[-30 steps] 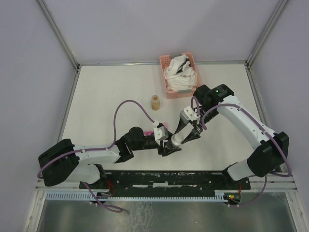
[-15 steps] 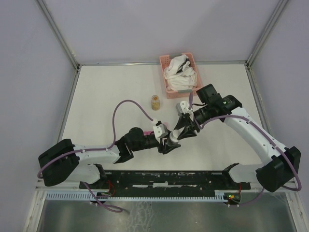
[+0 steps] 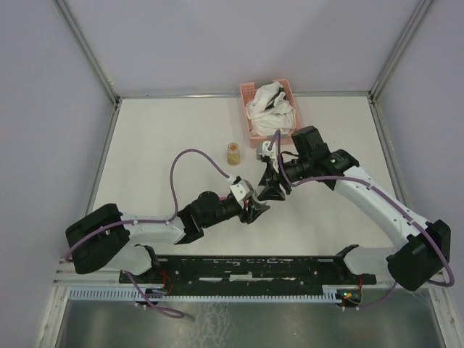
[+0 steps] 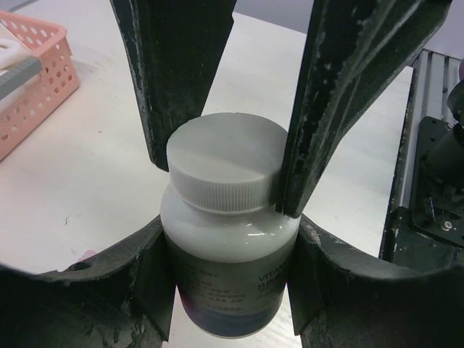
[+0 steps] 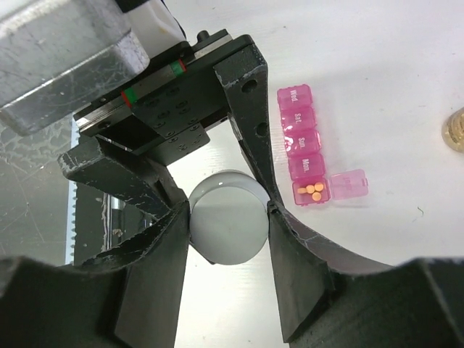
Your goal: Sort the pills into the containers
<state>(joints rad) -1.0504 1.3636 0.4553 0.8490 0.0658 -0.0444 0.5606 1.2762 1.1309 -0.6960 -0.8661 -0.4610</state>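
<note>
**We open the bottle with both arms while a few pills already lie in the pill box**

Our left jaws are closed partway around the body of the white pill bottle [image 4: 228,261], gripping it on both sides. The right jaws come in from the opposite end and pinch its ribbed cap [image 4: 225,163], one finger against each side. We judge this to be the opening step. The left should brace the bottle while the right turns about the cap's own axis, squeezing enough not to slip on the ribs and lifting only once the thread lets go. The pink pill box [image 5: 304,138] lies on the worktop [image 3: 167,145] just beside the right jaws' outer finger. Its end compartment [image 5: 312,191] is open, with a few orange pills inside.
</note>
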